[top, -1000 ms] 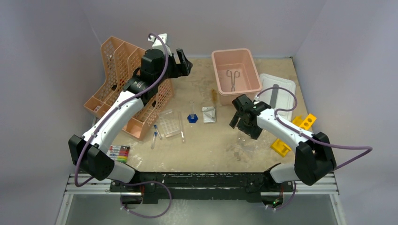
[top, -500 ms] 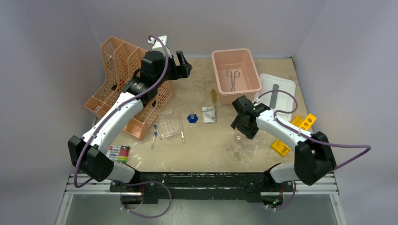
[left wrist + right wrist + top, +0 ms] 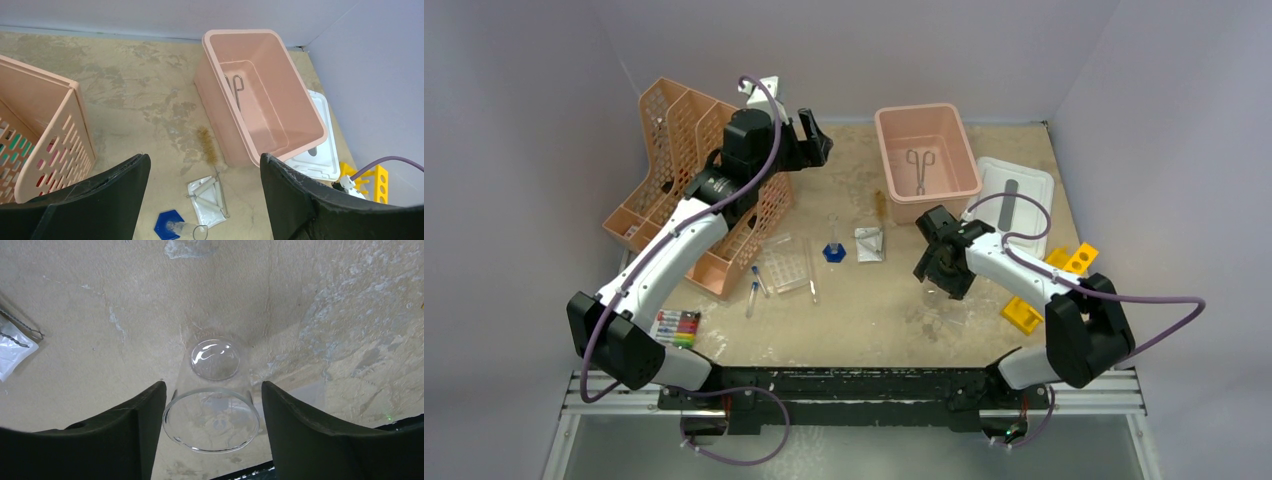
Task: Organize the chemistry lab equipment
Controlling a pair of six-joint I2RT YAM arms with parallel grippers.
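**Desk:** Near edge first. What do you have?

**Operator:** A flat pack of coloured markers sits by my left base. The table is beige board, mottled and scuffed, with paler worn patches. Right of centre, my right gripper points down over a clear beaker. It has a smooth round wall and a narrower base, and it stands upright on the board. The black fingers flank its rim very closely. I cannot tell whether they pinch it or only stand beside it.

**Desk:** Mid-table?

**Operator:** Blue-capped tubes lie flat just beside a clear tube rack with a grid of wells. A thin glass rod lies along the rack's right side. Next is the flask, a clear neck on a blue hexagonal base, upright. Beside it are a small clear bag of white pieces and a wire-handled brush, its tan bristles near the tub wall.

**Desk:** Far side?

**Operator:** A pink plastic tub, glossy with rounded corners. Metal forceps lie on its floor. A white lidded tray sits to its right. The orange perforated organiser is at far left. My left gripper hangs raised beside it, fingers spread wide with nothing between them. The walls are pale grey-lilac, plain and matt.
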